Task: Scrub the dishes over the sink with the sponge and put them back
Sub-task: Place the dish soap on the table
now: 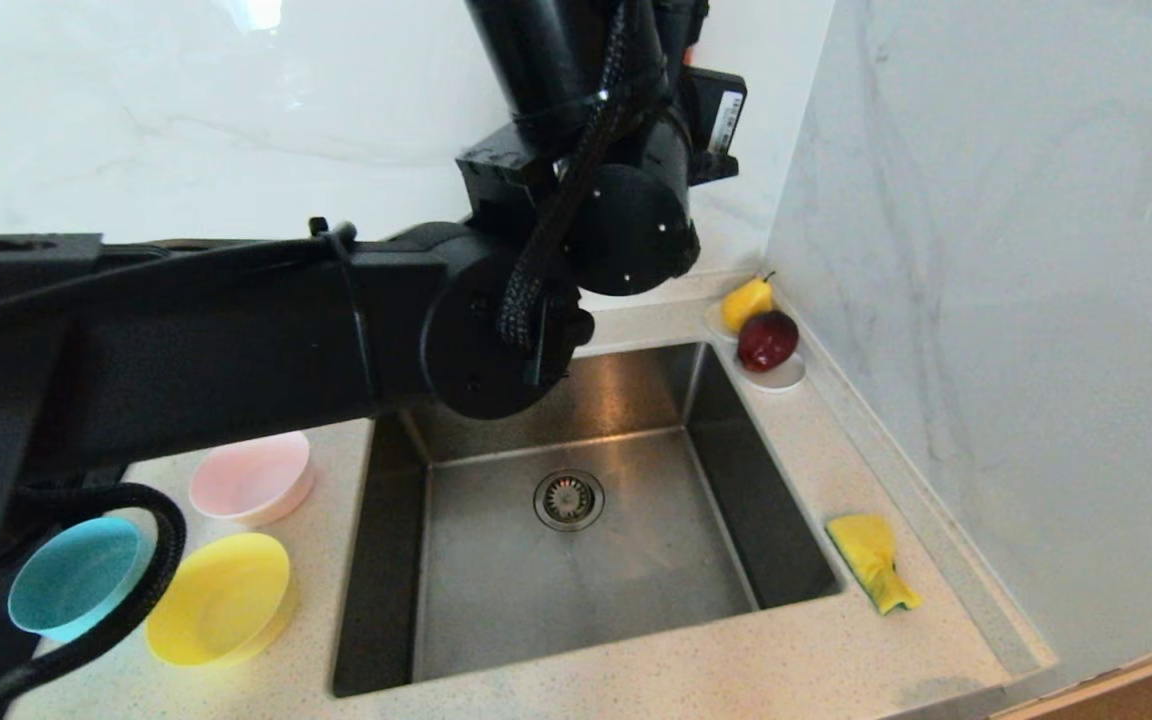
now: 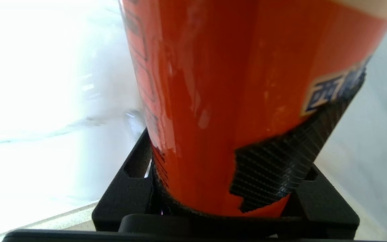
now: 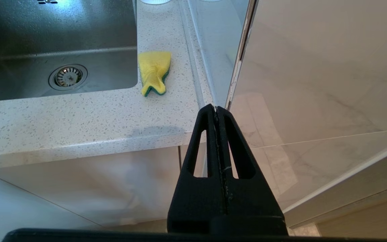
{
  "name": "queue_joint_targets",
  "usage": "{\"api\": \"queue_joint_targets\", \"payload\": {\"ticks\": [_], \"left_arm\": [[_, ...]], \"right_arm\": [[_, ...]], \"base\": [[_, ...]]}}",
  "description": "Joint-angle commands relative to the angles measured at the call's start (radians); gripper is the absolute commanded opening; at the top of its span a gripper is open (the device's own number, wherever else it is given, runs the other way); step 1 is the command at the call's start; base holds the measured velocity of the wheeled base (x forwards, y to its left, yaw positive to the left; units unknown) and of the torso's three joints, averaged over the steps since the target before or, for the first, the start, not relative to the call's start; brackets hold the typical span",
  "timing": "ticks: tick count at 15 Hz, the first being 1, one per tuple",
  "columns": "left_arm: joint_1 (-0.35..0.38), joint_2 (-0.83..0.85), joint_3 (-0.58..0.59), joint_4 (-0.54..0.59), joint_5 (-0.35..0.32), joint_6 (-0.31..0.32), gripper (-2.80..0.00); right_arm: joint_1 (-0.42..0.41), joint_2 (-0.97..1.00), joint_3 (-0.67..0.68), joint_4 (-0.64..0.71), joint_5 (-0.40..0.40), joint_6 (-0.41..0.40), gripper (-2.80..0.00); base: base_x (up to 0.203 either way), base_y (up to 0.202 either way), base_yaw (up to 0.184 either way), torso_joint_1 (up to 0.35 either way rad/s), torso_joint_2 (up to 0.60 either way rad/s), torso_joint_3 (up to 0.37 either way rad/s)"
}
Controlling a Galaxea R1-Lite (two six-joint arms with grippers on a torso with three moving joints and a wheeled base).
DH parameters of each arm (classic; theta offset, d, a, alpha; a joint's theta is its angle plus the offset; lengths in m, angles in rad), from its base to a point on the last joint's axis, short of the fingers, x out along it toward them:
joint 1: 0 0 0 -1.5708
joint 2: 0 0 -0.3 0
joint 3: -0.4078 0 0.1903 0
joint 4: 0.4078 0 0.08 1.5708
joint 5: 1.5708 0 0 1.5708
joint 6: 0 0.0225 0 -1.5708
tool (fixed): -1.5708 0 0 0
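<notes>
On the counter left of the sink (image 1: pixel 576 560) sit the light blue bowl (image 1: pixel 76 578), the yellow bowl (image 1: pixel 221 598) and the pink bowl (image 1: pixel 251 478), all upright and untouched. Above the basin, the left gripper (image 2: pixel 227 188) holds an orange bottle (image 2: pixel 233 94), probably dish soap, clamped between its jaws near the back wall. To do this step well, it should keep the grip firm and the bottle over the sink or sponge, away from the fruit saucer (image 1: pixel 781 375) with its yellow pear (image 1: pixel 746 302) and red apple (image 1: pixel 767 340). The sponge (image 1: pixel 873 560) lies on the counter just right of the sink. The right gripper (image 3: pixel 216 109) hangs parked in front of the counter edge, jaws pressed together, empty
</notes>
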Motion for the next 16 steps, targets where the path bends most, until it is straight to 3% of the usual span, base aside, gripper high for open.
{"api": "queue_joint_targets", "payload": {"ticks": [1,7,9,16], "left_arm": [[0.02,-0.046,0.003,-0.001,0.006,-0.01,-2.8],[0.12,-0.148,0.017,0.065,0.007,-0.038,-2.8],[0.175,-0.209,0.079,0.069,0.003,-0.038,-2.8],[0.507,-0.387,0.27,0.078,-0.032,-0.133,-2.8]], "right_arm": [[0.0,0.0,0.0,-0.001,0.0,0.0,-2.8],[0.0,0.0,0.0,-0.001,0.0,0.001,-2.8],[0.0,-0.002,0.0,-0.001,0.0,0.0,-2.8],[0.0,0.0,0.0,-0.001,0.0,0.001,-2.8]], "base": [[0.0,0.0,0.0,0.0,0.0,0.0],[0.0,0.0,0.0,0.0,0.0,0.0],[0.0,0.0,0.0,0.0,0.0,0.0],[0.0,0.0,0.0,0.0,0.0,0.0]]}}
